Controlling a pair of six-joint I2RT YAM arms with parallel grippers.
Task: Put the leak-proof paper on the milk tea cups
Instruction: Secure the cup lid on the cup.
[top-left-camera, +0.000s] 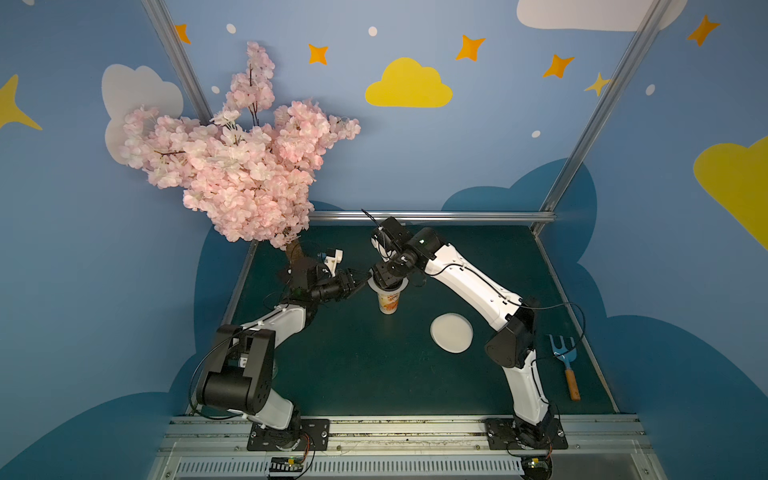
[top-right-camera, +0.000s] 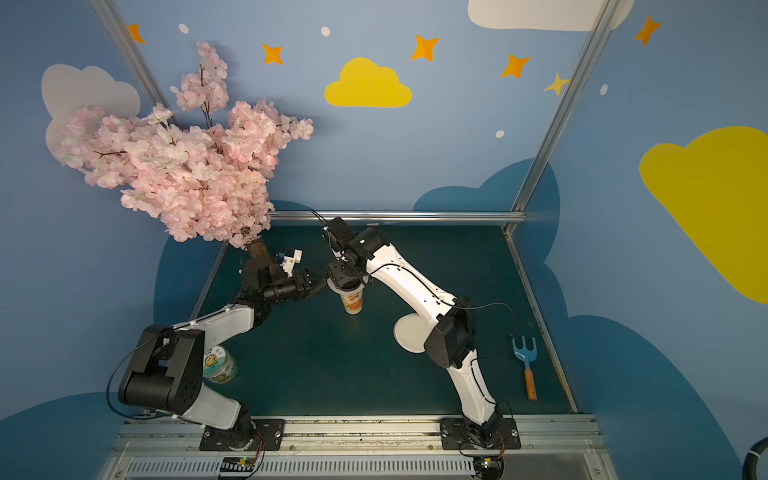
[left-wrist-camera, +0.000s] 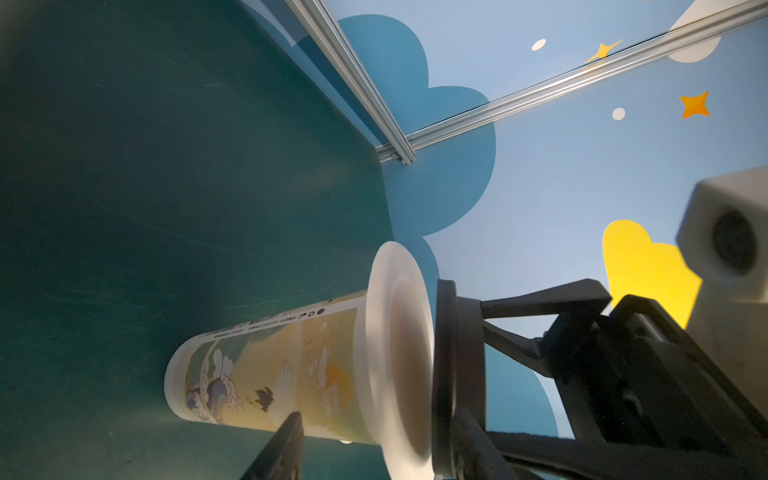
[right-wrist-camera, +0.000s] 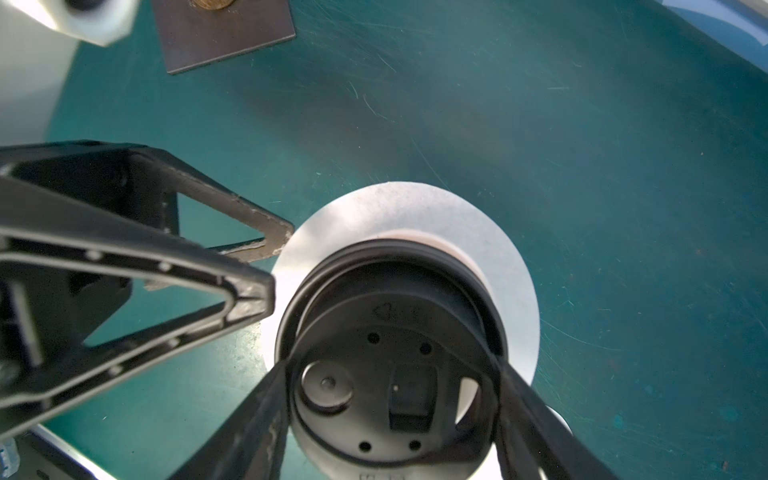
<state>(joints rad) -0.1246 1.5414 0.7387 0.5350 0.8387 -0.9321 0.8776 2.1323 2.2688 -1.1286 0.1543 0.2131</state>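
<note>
— Top views both show a booth of blue walls (top-left-camera: 415, 158) painted with clouds and stars, a dark green desk (top-left-camera: 353, 374) inside it, and a pink blossom tree (top-left-camera: 232, 166) at the desk's far left corner. What lies on the desk?
— A flat white round pile (top-left-camera: 451, 333) near the right arm, a small blue fork (top-left-camera: 564, 365) with a wooden handle by the right edge, and the cup (top-left-camera: 389, 302) standing upright mid-desk.
— Where is the paper (right-wrist-camera: 478, 232)?
— Over the cup's mouth, its edge sticking out all round. The right tool (right-wrist-camera: 390, 374) pinches a black lid (right-wrist-camera: 386, 316) straight above it; whether lid and paper touch, I cannot tell.
— And the left tool (right-wrist-camera: 276, 264)?
— Spread, its tips just beside the paper's edge, closed on nothing.
— What does one view give that another lacks?
— Left wrist view shows the cup's printed side up close. Right wrist view shows the lid's top. A labelled tub (top-right-camera: 220, 365) beside the left arm shows in a top view; neither wrist view has it.
</note>
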